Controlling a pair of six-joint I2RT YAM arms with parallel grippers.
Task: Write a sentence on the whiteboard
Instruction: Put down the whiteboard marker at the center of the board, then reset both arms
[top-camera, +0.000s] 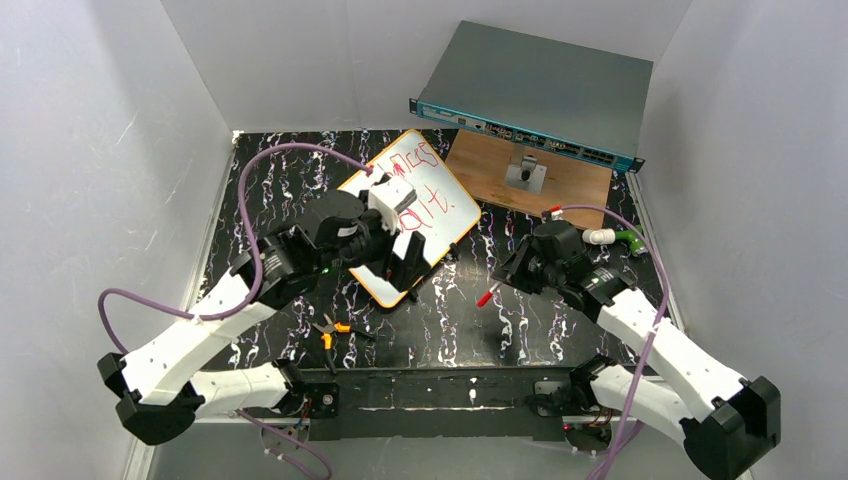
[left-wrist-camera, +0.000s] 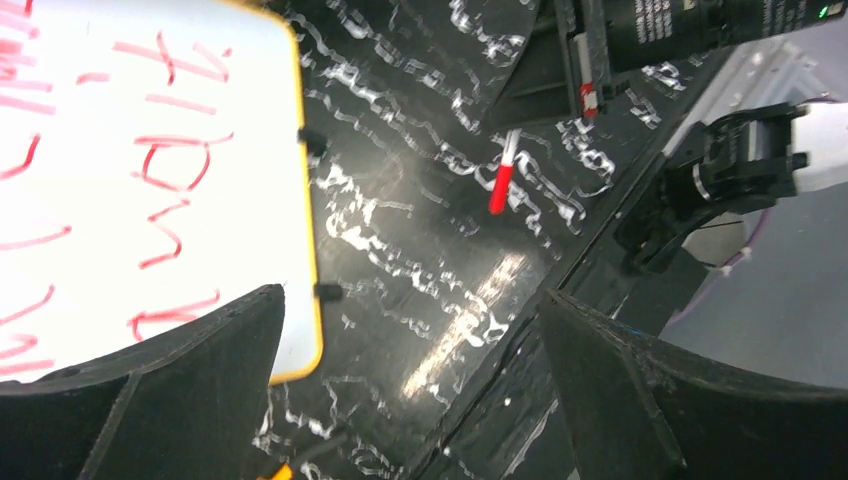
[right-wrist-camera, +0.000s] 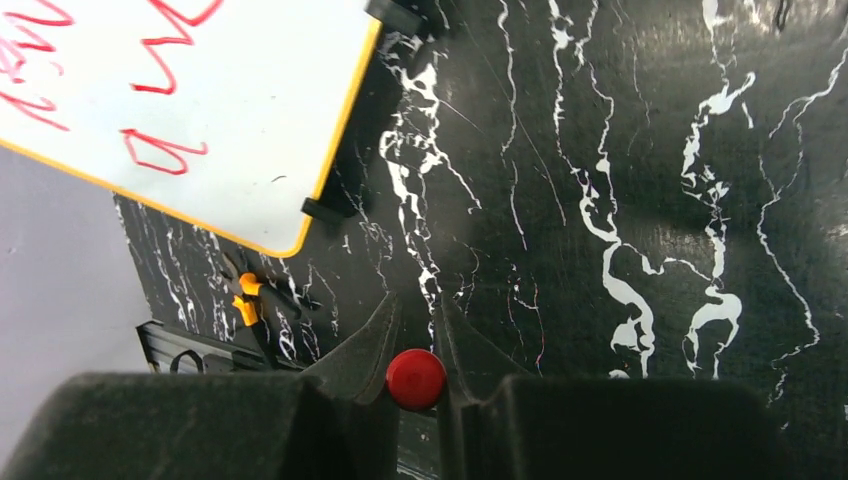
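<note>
While the left end effector (left-wrist-camera: 412, 300) hangs wide open and empty over the whiteboard's (top-camera: 450, 200) edge, the right end effector (right-wrist-camera: 418, 320) pinches a red marker (right-wrist-camera: 416, 379). Whiteboard sits on the black counter (top-camera: 470, 320) (turned diagonally), its red sentence (top-camera: 418, 160) partly hidden by the arm, seemingly two lines.

Robotics laboratory test cell. White panels (top-camera: 90, 150) wall in a table covered by a black marbled mat (top-camera: 480, 310). A left arm (top-camera: 200, 340) and a right arm (top-camera: 660, 340) are bolted at its near edge, each trailing a purple cable (top-camera: 300, 150). A rack-mount network switch (top-camera: 540, 95) sits at the back above a wooden board (top-camera: 490, 170). Orange-handled pliers (top-camera: 330, 330) lie on the mat.
</note>
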